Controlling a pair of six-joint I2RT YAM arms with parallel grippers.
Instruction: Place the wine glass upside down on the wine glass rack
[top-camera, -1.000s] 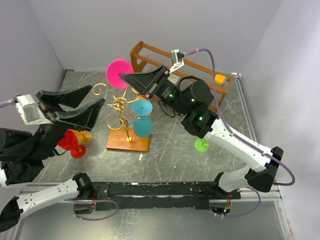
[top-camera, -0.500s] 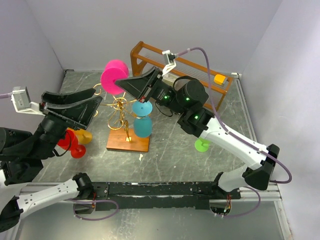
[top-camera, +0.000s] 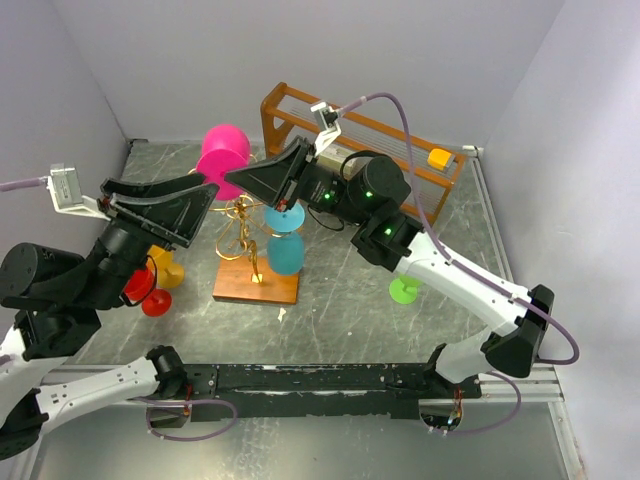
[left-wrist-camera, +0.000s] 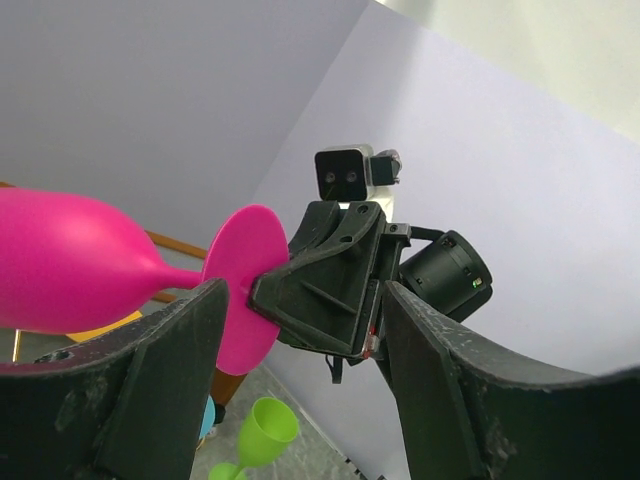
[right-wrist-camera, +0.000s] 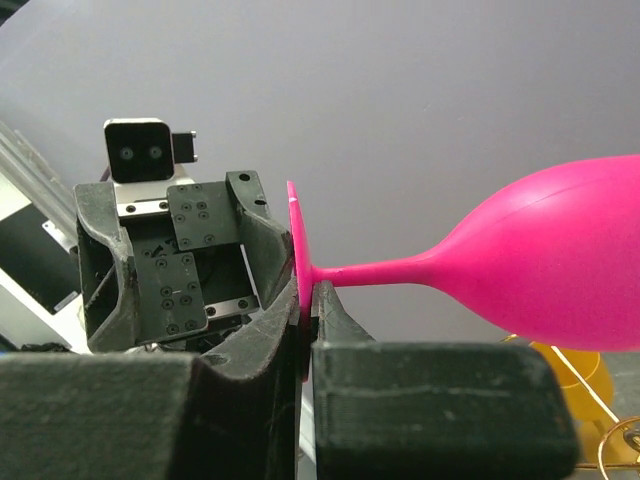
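Glass: smooth pink plastic with a rounded bowl and a thin stem lying level, held in the air over the rack's scrolls.
Desk: grey, marbled.
Shelf: brown wooden rails, at the back.
Right pincer: black wedge-shaped fingers closed on the glass's disc foot.
Left pincer: wide open, empty, just beside the foot.
Rack: curled gold wire on a flat wooden base; a teal glass hangs inverted.
Green glass: on the desk.

Swung right gripper leftward, keeping clamped pink plastic wine glass sideways, bowl ahead of fingertips. Moved open left gripper rightward, now near glass, facing right gripper.
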